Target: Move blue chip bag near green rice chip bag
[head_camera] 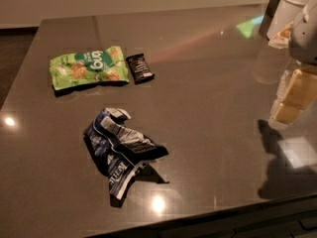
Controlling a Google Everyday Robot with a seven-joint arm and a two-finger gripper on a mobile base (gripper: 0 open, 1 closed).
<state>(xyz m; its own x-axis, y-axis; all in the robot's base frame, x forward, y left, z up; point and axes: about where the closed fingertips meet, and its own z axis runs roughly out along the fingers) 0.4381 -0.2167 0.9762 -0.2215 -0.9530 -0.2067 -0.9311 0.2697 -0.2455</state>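
Blue chip bag (pixel 121 150) (crumpled) lies left of pincer (pixel 291 102).

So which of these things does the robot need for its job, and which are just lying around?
For the job:
- blue chip bag, crumpled, at the front
- green rice chip bag, flat, back left
- gripper, at the right edge, away from both bags

Just lying about:
- black candy wrapper, right beside the green bag
- white container, far right corner
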